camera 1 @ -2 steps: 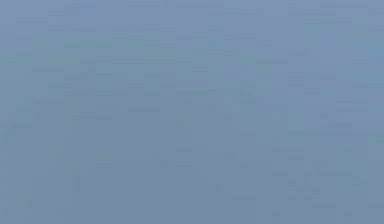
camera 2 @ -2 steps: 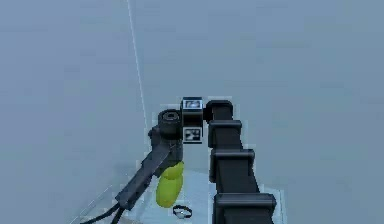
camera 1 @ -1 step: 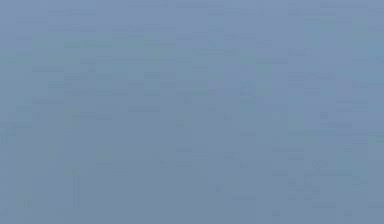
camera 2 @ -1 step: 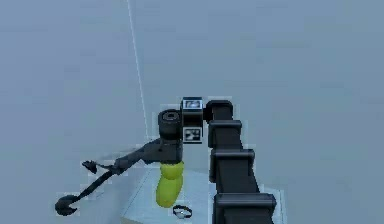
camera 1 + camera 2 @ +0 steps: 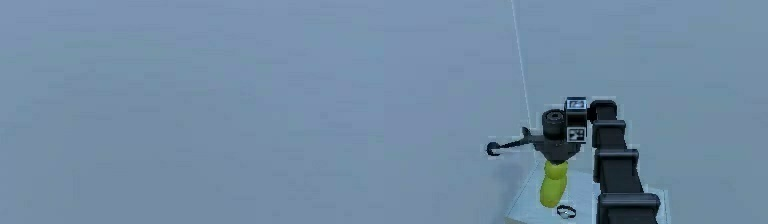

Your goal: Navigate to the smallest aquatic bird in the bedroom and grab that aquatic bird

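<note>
**Small yellow thing by the claw**

A yellow-green thing (image 5: 555,186), maybe the bird, is just under the claw (image 5: 496,149), at a pale top (image 5: 524,212). I cannot tell if the claw holds anything. It looks light, smooth and maybe slippery, so grab its fat middle.

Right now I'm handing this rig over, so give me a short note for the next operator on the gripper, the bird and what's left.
Gripper: at the far end of the extended arm; I cannot tell whether it holds anything.
Job's thing: a yellow-green blob lies just under the gripper's body, by a pale surface. Its shape is too vague to call it the bird.
Done: the approach looks finished. A blue-grey wall lies ahead.
Left: confirm the blob is the bird and that the grab has succeeded.
</note>
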Tool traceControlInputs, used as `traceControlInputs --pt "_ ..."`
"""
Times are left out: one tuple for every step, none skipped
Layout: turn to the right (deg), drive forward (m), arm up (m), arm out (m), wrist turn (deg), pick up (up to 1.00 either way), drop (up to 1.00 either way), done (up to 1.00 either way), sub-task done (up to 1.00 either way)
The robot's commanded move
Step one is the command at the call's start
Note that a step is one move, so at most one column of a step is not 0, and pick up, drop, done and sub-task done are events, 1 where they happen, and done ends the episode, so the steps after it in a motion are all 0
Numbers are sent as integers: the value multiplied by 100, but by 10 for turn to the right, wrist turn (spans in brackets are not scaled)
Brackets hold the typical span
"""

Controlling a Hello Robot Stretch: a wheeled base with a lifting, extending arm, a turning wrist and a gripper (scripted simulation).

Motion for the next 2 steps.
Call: traceControlInputs --pt "0 0 0 0 270 0 0 0 0" --pt "0 0 -30 0 0 0 0 0 0"
